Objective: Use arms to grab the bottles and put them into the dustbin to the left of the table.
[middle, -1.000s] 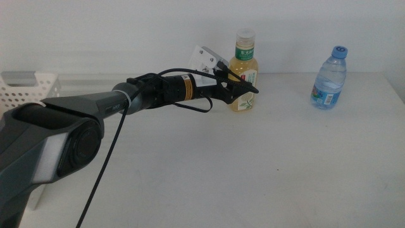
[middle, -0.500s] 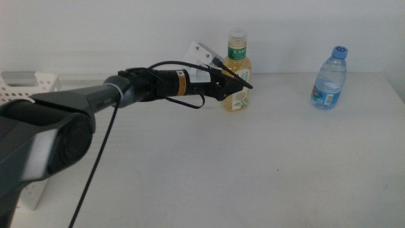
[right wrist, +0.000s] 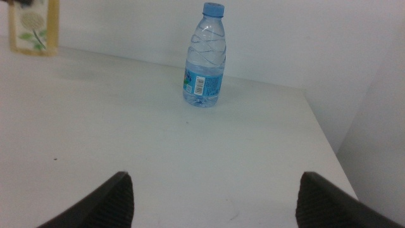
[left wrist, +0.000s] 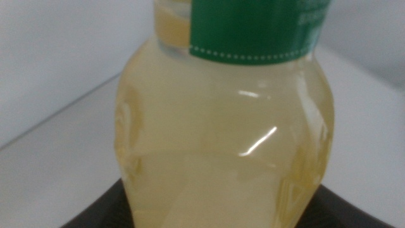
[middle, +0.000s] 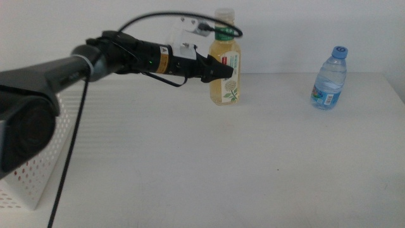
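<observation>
White table: left pincer clamps tea bottle aloft; water bottle apart; right pincer agape.

Plain white wall — (evenly lit)

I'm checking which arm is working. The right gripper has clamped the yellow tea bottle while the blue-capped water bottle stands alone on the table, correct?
Wrong arm: the middle view shows the left gripper shut on the yellow tea bottle. The right gripper waits open. The water bottle does stand alone on the table.
</observation>
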{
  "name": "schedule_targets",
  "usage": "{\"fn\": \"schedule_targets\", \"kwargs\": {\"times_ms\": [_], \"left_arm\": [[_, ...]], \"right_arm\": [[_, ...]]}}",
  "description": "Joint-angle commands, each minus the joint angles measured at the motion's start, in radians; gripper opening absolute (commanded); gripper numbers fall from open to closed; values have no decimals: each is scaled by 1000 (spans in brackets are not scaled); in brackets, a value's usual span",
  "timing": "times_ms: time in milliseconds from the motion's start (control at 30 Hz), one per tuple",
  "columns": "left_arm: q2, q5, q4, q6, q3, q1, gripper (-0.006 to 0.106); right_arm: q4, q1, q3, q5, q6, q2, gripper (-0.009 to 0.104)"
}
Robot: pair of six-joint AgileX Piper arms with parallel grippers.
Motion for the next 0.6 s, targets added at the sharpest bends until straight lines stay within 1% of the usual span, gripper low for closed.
{"fn": "schedule_targets", "kwargs": {"times_ms": [0,167,333,567], "left_arm": [[-145,-67,42,-37,5,14,-5],[-286,-34,42,-27,189,27,-5],[-485,101,41,20,400,27,-5],[-757,257,42,-3,637,26,-5]], "right_arm": [[-7,-6,-8,-77,-12,-27,67],[-7,-6,-8,-77,-12,-27,67],[-7,-6,-8,-77,-12,-27,67],[-7,-6,-8,-77,-12,-27,67]]}}
